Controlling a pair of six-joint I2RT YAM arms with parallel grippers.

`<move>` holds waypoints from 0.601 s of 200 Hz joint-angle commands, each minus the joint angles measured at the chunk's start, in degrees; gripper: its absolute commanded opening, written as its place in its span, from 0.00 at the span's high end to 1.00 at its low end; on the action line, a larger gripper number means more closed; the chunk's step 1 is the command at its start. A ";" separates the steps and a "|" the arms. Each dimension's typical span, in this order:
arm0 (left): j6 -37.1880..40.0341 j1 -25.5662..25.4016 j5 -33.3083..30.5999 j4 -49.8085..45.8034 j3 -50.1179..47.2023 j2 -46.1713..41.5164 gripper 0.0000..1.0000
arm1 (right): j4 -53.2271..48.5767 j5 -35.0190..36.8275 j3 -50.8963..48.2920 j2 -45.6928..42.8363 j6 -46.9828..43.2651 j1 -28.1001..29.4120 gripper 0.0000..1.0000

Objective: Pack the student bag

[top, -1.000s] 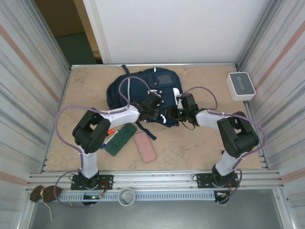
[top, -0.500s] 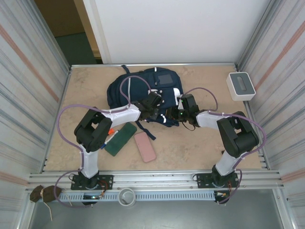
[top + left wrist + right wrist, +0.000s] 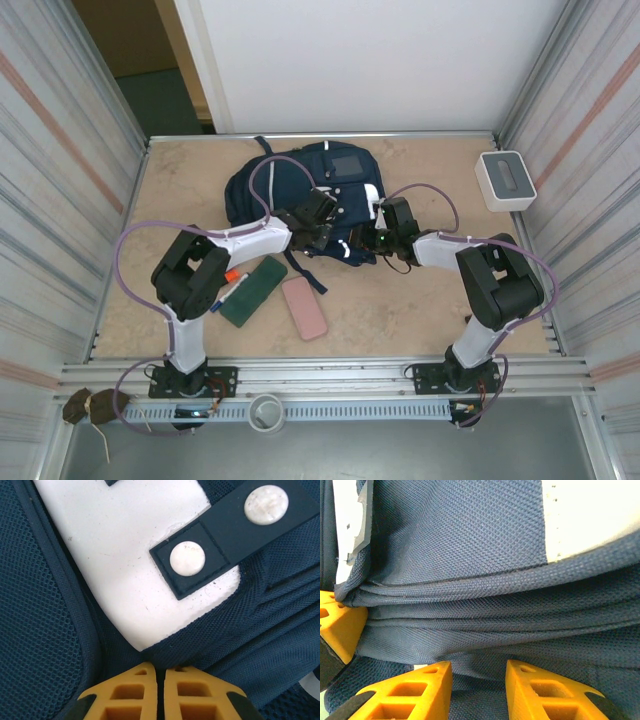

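Seen from above, the student bag lies flat on the table. It is navy with a grey square patch toward its far end. A white-grey box sits well off to the right, and both arms reach onto the bag's near edge.

The wrist cameras add the close weave. At the left wrist, a white label is crossed by a navy tab carrying two pale studs. The label lies just ahead of the left gripper, whose yellow jaws are pressed together at the seam under it. Whether any cloth is caught between them I cannot tell.

At the right wrist, folds of navy cloth run across just ahead of the right gripper. Its jaws stand apart with cloth in the gap, and I cannot tell whether they squeeze it.
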 commanded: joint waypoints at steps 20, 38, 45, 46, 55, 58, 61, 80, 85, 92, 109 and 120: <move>0.63 1.57 0.40 -0.42 -1.66 -4.56 1.00 | -8.06 2.21 -2.03 -0.42 -1.02 -1.79 0.67; 1.50 1.73 2.29 0.64 -3.03 -6.89 1.00 | -8.63 2.56 -1.86 -0.62 -0.86 -1.99 0.67; 1.81 1.95 3.36 1.35 -3.71 -7.87 1.00 | -8.72 2.60 -1.77 -0.62 -0.80 -2.01 0.66; 1.88 1.98 3.63 1.44 -3.80 -7.99 1.00 | -8.72 2.60 -1.77 -0.64 -0.78 -2.01 0.66; 2.35 2.30 5.14 2.32 -4.70 -9.17 1.00 | -8.90 2.69 -1.69 -0.66 -0.76 -2.02 0.66; 2.51 2.47 5.68 2.62 -5.10 -9.53 1.00 | -8.95 2.69 -1.64 -0.61 -0.68 -2.02 0.66; 2.71 2.57 6.11 2.91 -5.43 -9.91 1.00 | -9.03 2.69 -1.60 -0.58 -0.67 -2.02 0.66; 3.46 3.40 7.16 4.67 -7.56 -11.80 1.00 | -9.41 2.84 -1.34 -0.45 -0.51 -2.10 0.66; 3.40 3.81 7.48 4.97 -7.96 -12.16 1.00 | -9.56 2.93 -1.22 -0.34 -0.50 -2.06 0.66; 3.22 4.34 8.10 5.49 -8.69 -12.59 1.00 | -9.89 3.04 -1.00 -0.23 -0.41 -2.10 0.66; 2.77 5.75 9.93 7.01 -10.31 -13.69 1.00 | -10.71 3.26 -0.50 0.10 -0.24 -2.23 0.66; 2.54 6.44 11.05 8.12 -11.48 -14.38 1.00 | -11.32 3.69 -0.24 0.29 -0.23 -2.32 0.66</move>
